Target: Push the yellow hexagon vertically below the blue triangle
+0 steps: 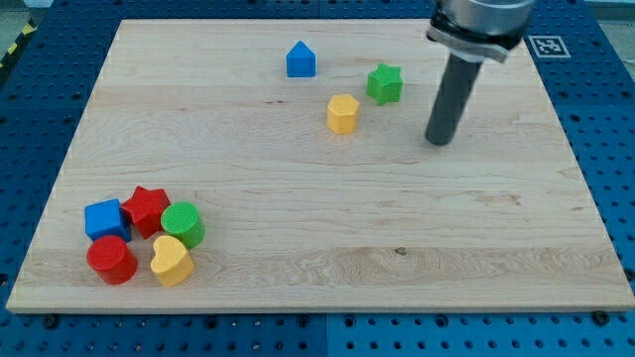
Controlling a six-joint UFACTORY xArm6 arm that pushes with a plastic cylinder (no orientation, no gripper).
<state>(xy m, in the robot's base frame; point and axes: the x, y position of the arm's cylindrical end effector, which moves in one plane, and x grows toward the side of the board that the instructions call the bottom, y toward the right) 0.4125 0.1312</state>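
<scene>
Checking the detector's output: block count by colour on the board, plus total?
Blue: 2, triangle and cube
Yellow: 2, hexagon and heart
Green: 2, star and cylinder
Red: 2, star and cylinder
Total: 8

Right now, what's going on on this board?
The arm's dark rod stands on the wooden board, my tip touching nothing, to the right of the yellow hexagon and lower right of the green star. The hexagon sits lower right of the blue triangle, not straight below it. Five other blocks cluster at the view's bottom left.
</scene>
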